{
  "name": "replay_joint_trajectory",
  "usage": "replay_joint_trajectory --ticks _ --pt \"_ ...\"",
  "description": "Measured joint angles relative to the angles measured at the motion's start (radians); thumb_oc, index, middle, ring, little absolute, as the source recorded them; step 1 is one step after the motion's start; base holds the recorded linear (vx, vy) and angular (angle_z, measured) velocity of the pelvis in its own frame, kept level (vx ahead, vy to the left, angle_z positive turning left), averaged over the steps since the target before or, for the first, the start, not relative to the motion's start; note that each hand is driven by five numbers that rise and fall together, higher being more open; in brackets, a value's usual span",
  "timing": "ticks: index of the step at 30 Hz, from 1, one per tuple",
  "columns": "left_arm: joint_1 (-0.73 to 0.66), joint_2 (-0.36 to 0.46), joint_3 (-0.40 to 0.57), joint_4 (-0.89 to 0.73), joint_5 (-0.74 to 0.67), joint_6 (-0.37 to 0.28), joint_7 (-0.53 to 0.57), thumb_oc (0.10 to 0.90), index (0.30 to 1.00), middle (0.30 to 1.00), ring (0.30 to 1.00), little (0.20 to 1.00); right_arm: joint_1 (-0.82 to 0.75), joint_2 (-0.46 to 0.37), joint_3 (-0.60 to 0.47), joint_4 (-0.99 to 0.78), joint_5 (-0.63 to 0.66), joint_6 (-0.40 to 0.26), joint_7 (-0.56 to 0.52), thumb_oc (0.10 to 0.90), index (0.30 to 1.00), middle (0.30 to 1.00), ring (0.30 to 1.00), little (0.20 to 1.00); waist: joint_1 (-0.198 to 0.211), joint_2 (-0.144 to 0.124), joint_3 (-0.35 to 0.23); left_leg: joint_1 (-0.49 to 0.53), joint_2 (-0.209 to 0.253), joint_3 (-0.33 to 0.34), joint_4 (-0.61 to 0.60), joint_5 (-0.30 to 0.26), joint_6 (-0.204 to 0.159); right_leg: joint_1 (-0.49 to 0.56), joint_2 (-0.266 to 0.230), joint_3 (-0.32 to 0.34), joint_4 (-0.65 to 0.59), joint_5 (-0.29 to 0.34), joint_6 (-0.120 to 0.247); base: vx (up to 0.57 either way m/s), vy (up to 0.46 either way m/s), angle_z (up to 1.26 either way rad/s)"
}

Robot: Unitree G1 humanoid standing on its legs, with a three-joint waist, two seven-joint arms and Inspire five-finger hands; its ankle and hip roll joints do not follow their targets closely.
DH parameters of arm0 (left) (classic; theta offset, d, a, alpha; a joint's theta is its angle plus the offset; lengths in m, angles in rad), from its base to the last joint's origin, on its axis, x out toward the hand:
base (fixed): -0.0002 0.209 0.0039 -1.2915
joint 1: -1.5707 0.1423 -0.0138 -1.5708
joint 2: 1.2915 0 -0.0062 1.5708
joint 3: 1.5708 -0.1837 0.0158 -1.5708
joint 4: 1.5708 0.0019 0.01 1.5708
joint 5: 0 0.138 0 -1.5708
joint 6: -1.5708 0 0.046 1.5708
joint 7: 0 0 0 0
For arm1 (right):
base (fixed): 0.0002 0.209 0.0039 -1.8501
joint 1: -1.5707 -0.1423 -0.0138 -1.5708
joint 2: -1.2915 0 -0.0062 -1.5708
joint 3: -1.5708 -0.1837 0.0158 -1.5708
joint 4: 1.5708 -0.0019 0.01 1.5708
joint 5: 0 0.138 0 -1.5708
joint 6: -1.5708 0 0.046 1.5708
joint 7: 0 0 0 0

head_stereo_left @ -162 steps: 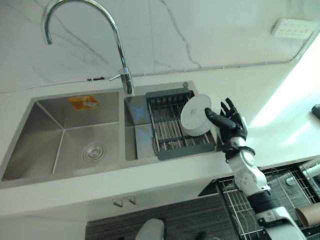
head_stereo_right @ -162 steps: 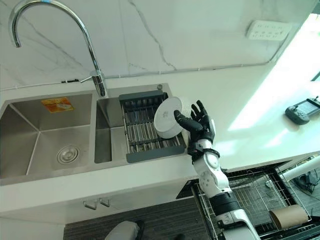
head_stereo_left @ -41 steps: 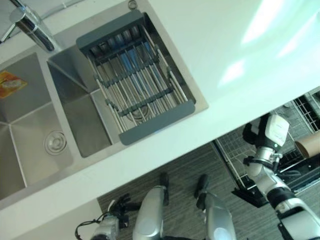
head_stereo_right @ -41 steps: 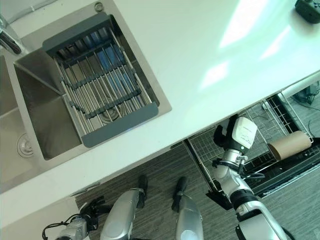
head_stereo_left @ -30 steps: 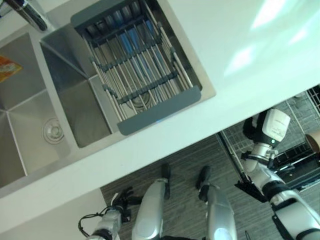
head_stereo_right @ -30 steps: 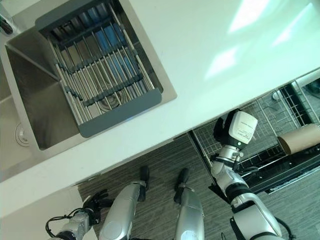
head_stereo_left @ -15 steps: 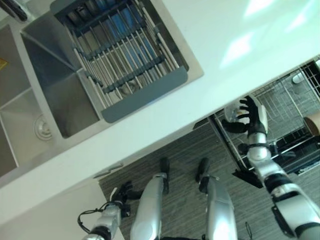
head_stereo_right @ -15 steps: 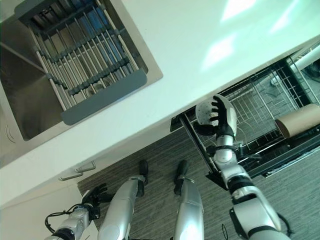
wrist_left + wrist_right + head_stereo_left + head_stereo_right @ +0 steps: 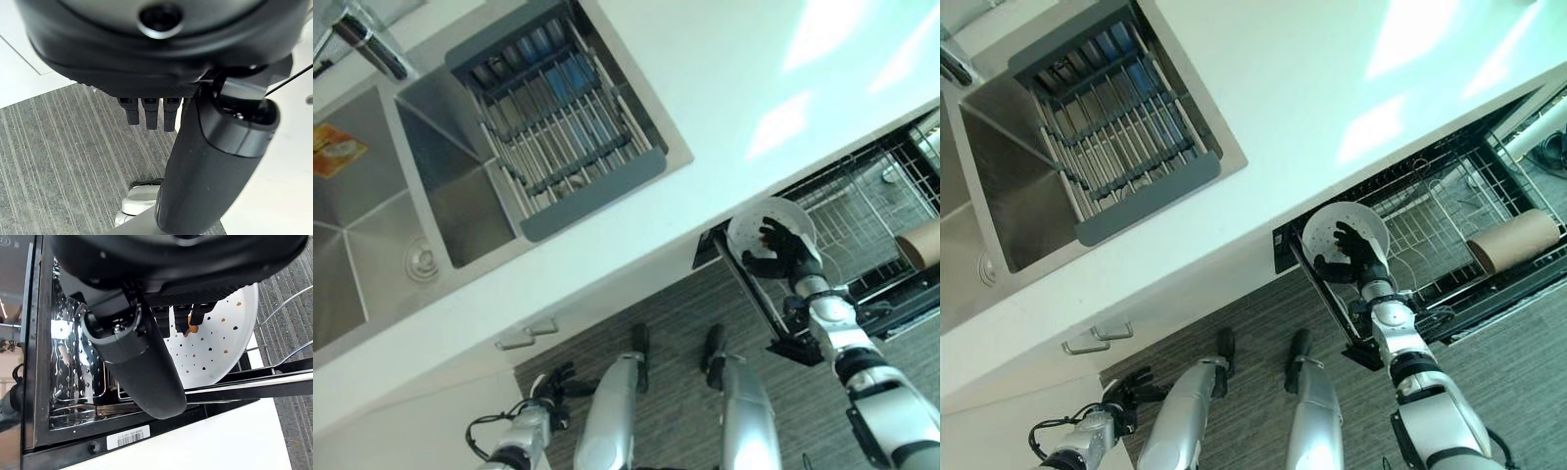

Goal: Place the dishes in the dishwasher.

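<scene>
**Plate at the near corner of the dishwasher rack**

Nearest, low by the floor, the left hand [image 9: 149, 115] hangs idle with its fingers straight and loose, nothing in them.

Further out, the right hand [image 9: 1351, 253] is open above the white plate [image 9: 1324, 231], which is at the near left corner of the pulled-out dishwasher rack [image 9: 1440, 230], just under the counter's front edge. Its fingers are spread over the plate's face; in the right wrist view the fingertips [image 9: 182, 319] show against the dotted surface [image 9: 220, 345]. The thumb does not grip the plate. Whether the plate's lower rim already touches the wires cannot be told.

To do this step well, I judge the plate should be taken hold of, tipped onto its edge, lined up with a gap between the upright wire tines [image 9: 283, 303] and lowered until the rim seats. Only then should the fingers let go. Released early, it could slide flat or knock the rack's black frame [image 9: 230, 389].

In the way: the counter overhang [image 9: 1263, 211] sits close above the hand, so there is little room to lift or swing. Towards the rack's far right end lies a brown cardboard tube [image 9: 1511, 239], well apart from the plate.

Beyond, on the counter, the sink [image 9: 372, 245] holds a grey drying rack [image 9: 558, 132] across its right basin, with no dishes showing in it. The tap [image 9: 362, 44] stands at the far edge.
</scene>
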Motion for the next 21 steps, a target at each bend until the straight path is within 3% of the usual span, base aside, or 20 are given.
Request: replay_joint_trajectory --ticks 5,8,12,14,16,21 --pt "0.013 -0.008 0.010 -0.001 -0.002 -0.001 0.004 0.800 0.900 0.900 0.900 0.900 0.124 0.086 -0.022 -0.115 0.032 0.023 -0.159 0.800 0.900 0.900 0.900 0.900 -0.006 0.002 -0.001 0.081 0.005 0.002 -0.031 0.000 0.000 0.084 0.013 -0.001 -0.041 0.001 0.001 0.02 0.039 -0.02" --pt "0.042 -0.037 0.059 0.003 -0.008 -0.006 0.027 0.800 0.900 0.900 0.900 0.900 0.279 0.112 -0.036 -0.252 0.039 0.008 -0.247 0.800 0.900 0.900 0.900 0.900 -0.013 0.001 0.000 0.143 0.021 0.011 -0.032 -0.020 0.001 0.167 0.035 -0.001 -0.096 0.013 0.009 0.04 0.042 -0.08" --pt "0.100 -0.053 0.081 0.053 -0.009 -0.027 0.039 0.800 0.900 0.900 0.900 0.900 0.408 0.143 -0.114 -0.409 0.036 -0.067 -0.402 0.800 0.900 0.900 0.900 0.900 -0.064 -0.007 -0.004 0.214 0.033 0.023 -0.048 -0.042 -0.007 0.267 0.060 0.006 -0.184 0.041 0.023 0.09 0.028 -0.14" --pt "0.139 -0.076 0.141 0.067 -0.009 -0.045 0.046 0.800 0.900 0.900 0.900 0.900 0.485 0.143 -0.165 -0.565 0.010 -0.097 -0.492 0.800 0.900 0.900 0.900 0.900 -0.086 -0.014 -0.014 0.245 0.040 0.030 -0.059 -0.048 -0.008 0.306 0.078 0.021 -0.232 0.060 0.027 0.07 0.002 -0.16" --pt "0.188 -0.078 0.156 0.083 -0.008 -0.047 0.050 0.800 0.900 0.900 0.900 0.900 0.511 0.143 -0.192 -0.633 -0.030 -0.151 -0.556 0.800 0.900 0.900 0.900 0.900 -0.110 -0.038 -0.067 0.245 0.049 0.045 -0.065 -0.054 -0.009 0.310 0.089 0.032 -0.255 0.069 0.028 0.08 -0.013 -0.22" --pt "0.236 -0.081 0.196 0.123 0.024 -0.057 0.050 0.800 0.900 0.900 0.900 0.900 0.583 0.142 -0.228 -0.775 -0.166 -0.207 -0.637 0.800 0.900 0.900 0.900 0.900 -0.113 -0.077 -0.163 0.307 0.065 0.071 -0.063 -0.082 -0.016 0.355 0.105 0.058 -0.254 0.054 0.020 0.11 -0.038 -0.18"
